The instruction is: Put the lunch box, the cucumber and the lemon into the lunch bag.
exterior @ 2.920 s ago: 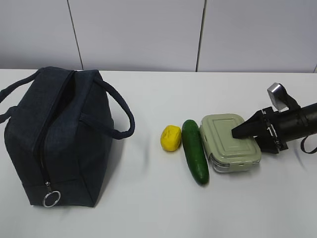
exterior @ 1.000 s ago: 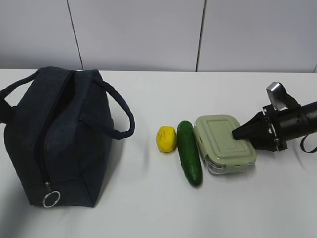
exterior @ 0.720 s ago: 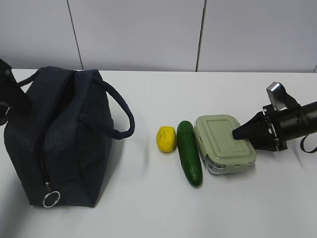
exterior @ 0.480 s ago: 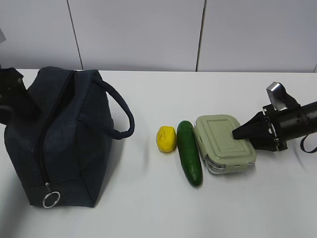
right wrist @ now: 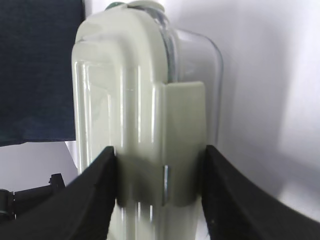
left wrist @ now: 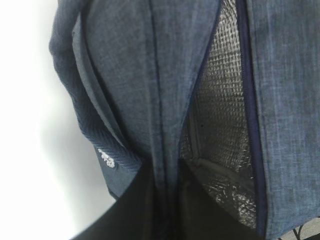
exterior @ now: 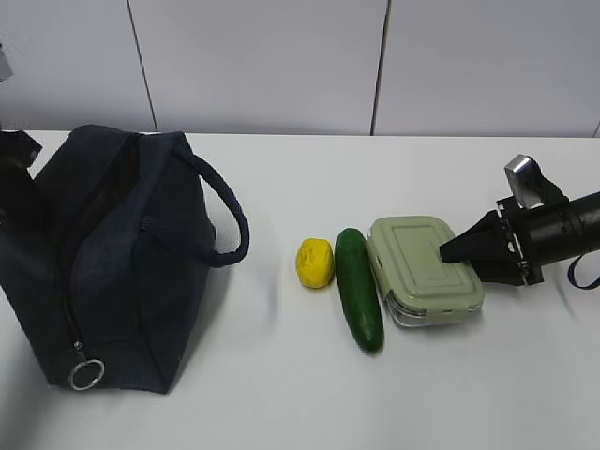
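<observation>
From the exterior view, the lunch bag [exterior: 112, 258] sits at the left of the white table [exterior: 281, 394], top zipper parted, its silver ring pull [exterior: 85, 374] hanging at the near lower corner and one loop handle [exterior: 225, 211] arching out to the right. My left gripper [exterior: 17, 159] shows only as a dark shape at the bag's far left edge, and from here I can't read its jaws. In a row right of the bag and well apart from it lie the lemon [exterior: 315, 262], then the cucumber [exterior: 358, 289] just beside it, then the lunch box [exterior: 427, 270] against the cucumber, all flat on the table. My right gripper [exterior: 459, 251] reaches in from the right, black tip over the box's right end. On to my left wrist view: navy fabric fills it, the silvery lining [left wrist: 220, 125] showing through the open slit, and my left jaws are pressed together on a fold of the bag's fabric [left wrist: 162, 165] beside that opening. Now my right wrist view: the sage-green lid [right wrist: 115, 115] and clear base [right wrist: 200, 75] stand between my two black fingers [right wrist: 97, 195], which clamp the box's end from both sides, with the bag a dark blur in the upper left.
</observation>
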